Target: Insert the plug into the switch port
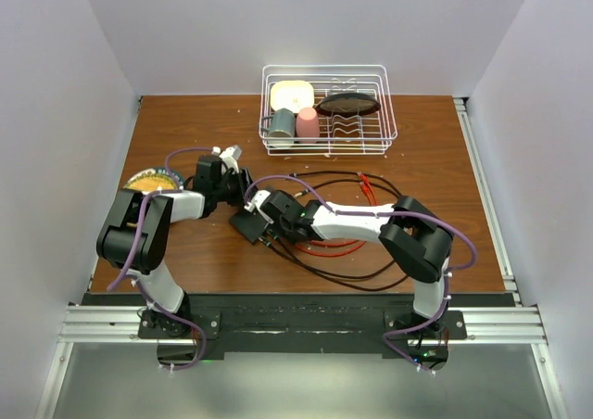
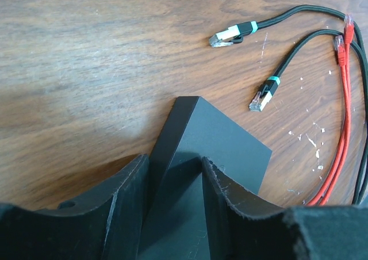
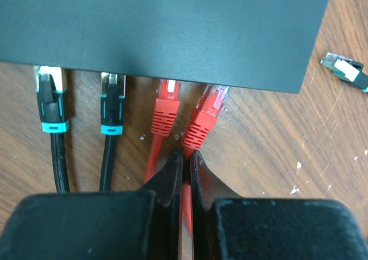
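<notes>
The switch (image 3: 172, 30) is a flat black box lying on the wooden table, also seen from above (image 1: 248, 224). My right gripper (image 3: 185, 153) is shut on the red cable just behind the red plug (image 3: 206, 119). That plug sits tilted, with its clear tip at the switch's port edge. Beside it, another red plug (image 3: 164, 113) and two black plugs (image 3: 52, 107) sit in ports. My left gripper (image 2: 175, 162) is shut on a corner of the switch (image 2: 224, 145), one finger on each side.
Loose black plugs (image 2: 227, 37) (image 2: 263, 94) and red plugs (image 2: 345, 35) lie beyond the switch. Black and red cables (image 1: 343, 252) loop under the right arm. A white dish rack (image 1: 329, 108) stands at the back and a round disc (image 1: 153, 180) lies at the left.
</notes>
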You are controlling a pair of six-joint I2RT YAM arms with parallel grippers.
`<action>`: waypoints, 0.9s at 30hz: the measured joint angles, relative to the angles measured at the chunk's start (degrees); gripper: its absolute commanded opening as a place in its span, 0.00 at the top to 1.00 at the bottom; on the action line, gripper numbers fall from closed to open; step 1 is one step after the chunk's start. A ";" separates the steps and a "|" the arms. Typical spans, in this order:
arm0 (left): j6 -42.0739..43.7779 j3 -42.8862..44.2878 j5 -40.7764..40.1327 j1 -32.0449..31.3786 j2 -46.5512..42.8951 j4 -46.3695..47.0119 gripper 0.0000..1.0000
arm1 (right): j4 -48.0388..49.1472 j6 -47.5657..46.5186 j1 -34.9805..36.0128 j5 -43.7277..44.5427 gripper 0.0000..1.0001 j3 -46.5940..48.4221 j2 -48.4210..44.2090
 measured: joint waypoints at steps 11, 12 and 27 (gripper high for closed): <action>0.13 0.20 0.96 0.00 0.68 1.18 0.50 | 0.39 -4.02 0.00 -0.63 1.00 -0.50 -0.33; 0.13 0.35 1.01 0.00 0.85 1.20 0.48 | 0.44 -4.17 0.00 -0.42 1.00 -0.57 -0.33; 0.46 2.84 4.68 0.00 5.03 5.16 0.53 | 3.74 -5.09 -0.48 1.11 1.00 -3.15 -1.38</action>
